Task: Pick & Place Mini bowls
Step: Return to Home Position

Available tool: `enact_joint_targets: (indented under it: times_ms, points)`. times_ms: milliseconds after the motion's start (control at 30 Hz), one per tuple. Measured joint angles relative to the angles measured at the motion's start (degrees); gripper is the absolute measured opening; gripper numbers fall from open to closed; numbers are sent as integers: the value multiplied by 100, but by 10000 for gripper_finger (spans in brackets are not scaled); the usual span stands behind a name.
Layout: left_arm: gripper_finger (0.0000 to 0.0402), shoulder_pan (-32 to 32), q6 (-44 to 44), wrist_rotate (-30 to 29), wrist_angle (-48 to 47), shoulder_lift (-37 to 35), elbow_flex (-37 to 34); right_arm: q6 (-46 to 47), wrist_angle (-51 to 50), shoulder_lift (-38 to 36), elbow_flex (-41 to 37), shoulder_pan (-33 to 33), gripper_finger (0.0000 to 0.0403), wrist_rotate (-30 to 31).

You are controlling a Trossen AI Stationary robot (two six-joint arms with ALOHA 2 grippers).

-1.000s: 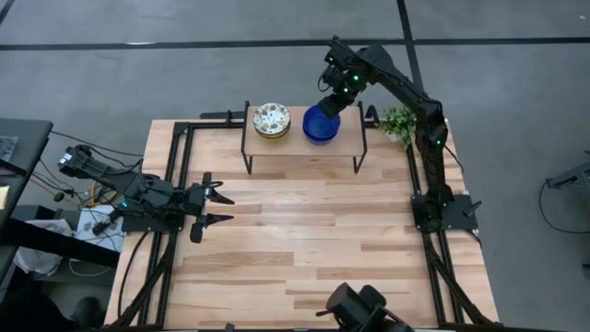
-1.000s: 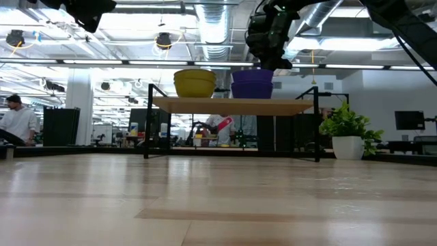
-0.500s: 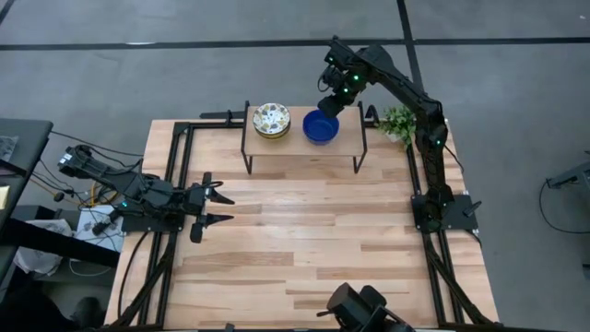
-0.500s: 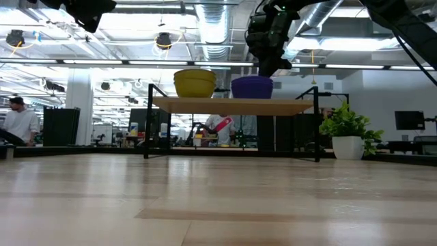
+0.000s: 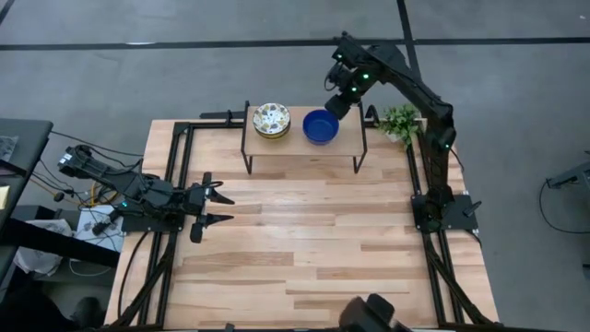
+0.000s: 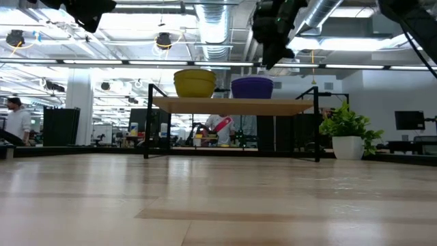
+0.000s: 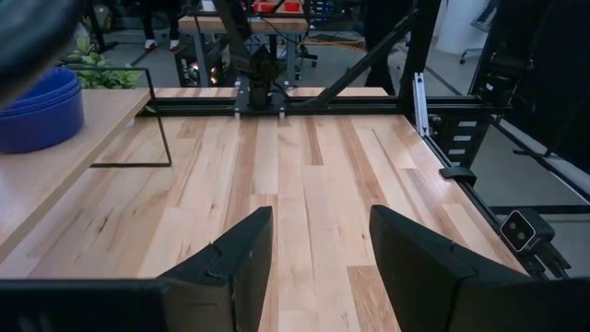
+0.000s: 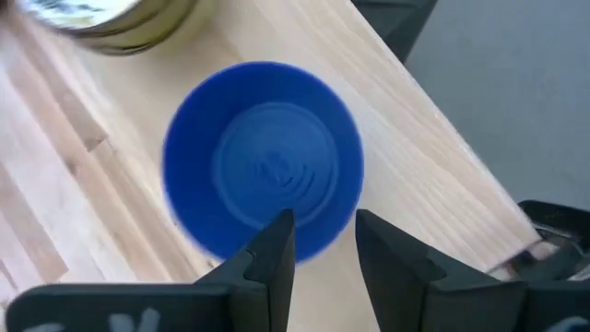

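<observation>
1. Right end effector (image 5: 336,107) hangs spread and empty just above the blue bowls (image 5: 320,127); left end effector (image 5: 226,209) waits spread at the surface (image 5: 304,240) edge.
2. Blue bowls sit stacked on the shelf (image 5: 346,140) beside the white bowls (image 5: 271,120).
3. A low retreat could clip the stack's rim and topple it.

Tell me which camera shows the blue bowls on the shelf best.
The right wrist view: the blue bowls are large in it, seen straight down from the open right gripper above. The high view shows them small, the low view side-on on the shelf, the left wrist view only partly, cut off.
</observation>
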Motion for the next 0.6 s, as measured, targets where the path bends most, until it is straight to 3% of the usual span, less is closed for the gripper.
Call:
enact_joint_targets:
  times_ms: [333, 600]
  points:
    - [181, 0, -17, 1, -101, 0, -15, -275, -122, -1173, 0, 64, 107, 7]
    - [181, 0, -503, 1, 211, -335, -622, -232, 39, -2127, 0, 377, 107, 32]
